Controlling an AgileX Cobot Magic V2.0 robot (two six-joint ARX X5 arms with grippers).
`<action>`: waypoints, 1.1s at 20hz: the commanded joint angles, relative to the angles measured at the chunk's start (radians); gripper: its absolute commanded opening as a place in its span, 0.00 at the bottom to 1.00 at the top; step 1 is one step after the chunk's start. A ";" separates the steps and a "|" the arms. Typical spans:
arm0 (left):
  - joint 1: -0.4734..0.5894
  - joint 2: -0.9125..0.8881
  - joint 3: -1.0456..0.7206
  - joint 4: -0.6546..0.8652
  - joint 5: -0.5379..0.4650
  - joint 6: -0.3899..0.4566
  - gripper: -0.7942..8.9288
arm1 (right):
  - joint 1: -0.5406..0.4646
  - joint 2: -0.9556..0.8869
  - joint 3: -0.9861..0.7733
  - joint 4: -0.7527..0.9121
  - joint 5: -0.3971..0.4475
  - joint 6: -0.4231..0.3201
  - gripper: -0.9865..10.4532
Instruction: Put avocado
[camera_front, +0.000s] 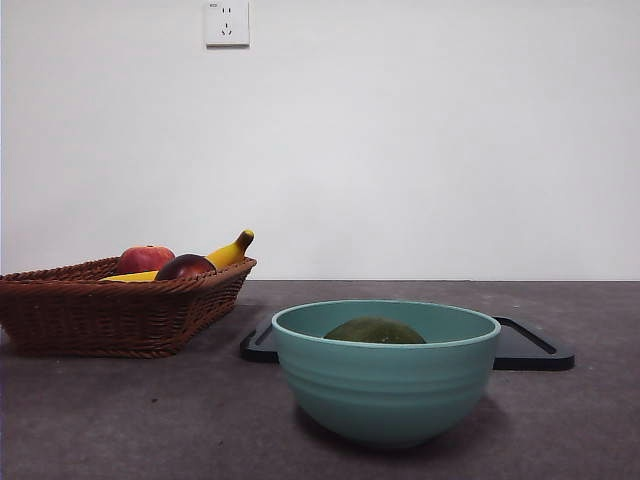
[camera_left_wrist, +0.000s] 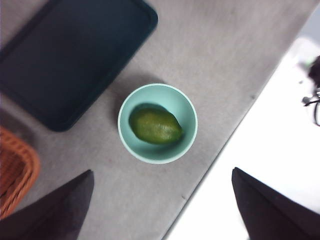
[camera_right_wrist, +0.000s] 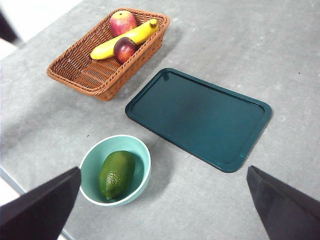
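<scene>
The avocado (camera_front: 375, 331) (camera_left_wrist: 155, 126) (camera_right_wrist: 116, 175), dull dark green, lies inside a teal bowl (camera_front: 386, 380) (camera_left_wrist: 127, 102) (camera_right_wrist: 92, 152) near the table's front edge. My left gripper (camera_left_wrist: 160, 210) hangs high above the bowl, open, with nothing between its jaws. High over the table my right gripper (camera_right_wrist: 162, 210) is open too, and it holds nothing. Neither gripper shows in the front view.
A dark tray (camera_front: 530, 350) (camera_left_wrist: 70, 55) (camera_right_wrist: 200, 115) lies flat behind the bowl. A wicker basket (camera_front: 90, 310) (camera_right_wrist: 90, 70) (camera_left_wrist: 15, 170) at the left holds a red apple (camera_front: 143, 259) (camera_right_wrist: 122, 21), a banana (camera_front: 228, 252) (camera_right_wrist: 125, 39) and a dark reddish fruit (camera_front: 185, 266) (camera_right_wrist: 124, 48).
</scene>
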 joint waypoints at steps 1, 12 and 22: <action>-0.008 -0.087 -0.043 -0.006 -0.005 -0.015 0.57 | 0.003 0.003 0.017 0.009 -0.003 0.011 0.69; 0.040 -0.740 -0.685 0.255 -0.039 -0.034 0.56 | 0.003 0.003 0.017 -0.020 -0.002 0.011 0.69; 0.040 -1.120 -0.904 0.367 -0.057 -0.072 0.56 | 0.010 0.019 0.017 -0.035 -0.023 0.039 0.68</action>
